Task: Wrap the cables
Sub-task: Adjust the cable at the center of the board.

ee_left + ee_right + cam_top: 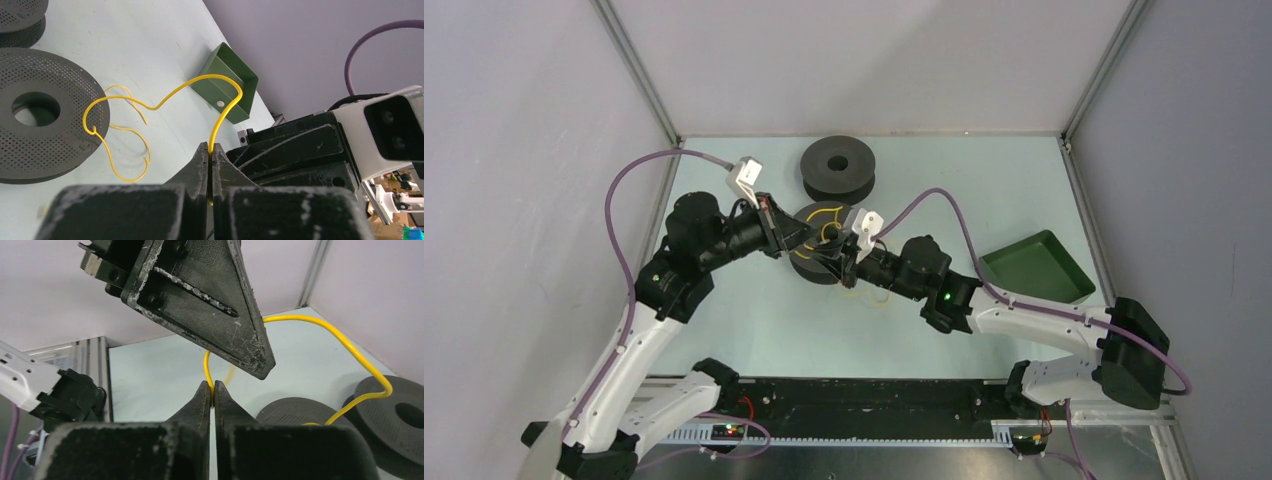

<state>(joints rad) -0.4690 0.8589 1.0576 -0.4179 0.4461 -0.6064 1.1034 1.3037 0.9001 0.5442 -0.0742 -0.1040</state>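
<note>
The left fingers and right fingers each pinch the yellow cable, which arches upward, then curves down to the spool.

a pale mint-green table fills the floor of a small booth. plain lilac-grey panels close it in: a back wall, a left wall and a right wall. slim metal posts run up the two far corners. a black strip edges the near side. the light is soft and even.
</note>
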